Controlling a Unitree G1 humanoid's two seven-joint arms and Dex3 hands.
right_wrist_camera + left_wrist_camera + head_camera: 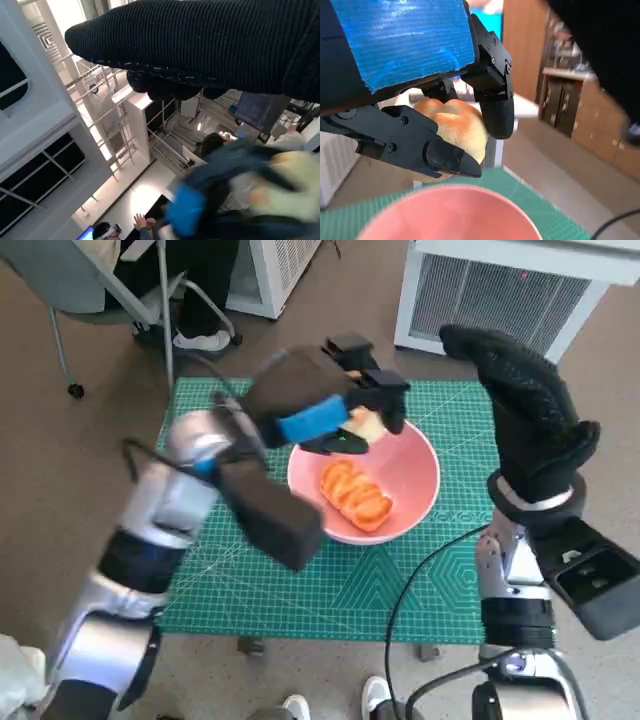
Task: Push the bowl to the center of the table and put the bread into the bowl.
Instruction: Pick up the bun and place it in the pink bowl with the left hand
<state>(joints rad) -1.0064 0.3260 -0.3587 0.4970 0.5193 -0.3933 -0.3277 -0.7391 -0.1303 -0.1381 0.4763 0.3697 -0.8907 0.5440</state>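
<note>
Head view shows a table [300, 590] covered by a green cutting mat, on a brown floor, with white slatted units and a chair beyond. One pink bowl [410, 495] sits on the mat just below the left robot hand [335, 405], holding one orange ridged piece of food [356, 494]. The left robot hand grips one pale bread roll [457, 127] directly above the bowl's far rim. The right robot hand [530, 410] is raised beside the bowl, fingers extended, holding nothing.
</note>
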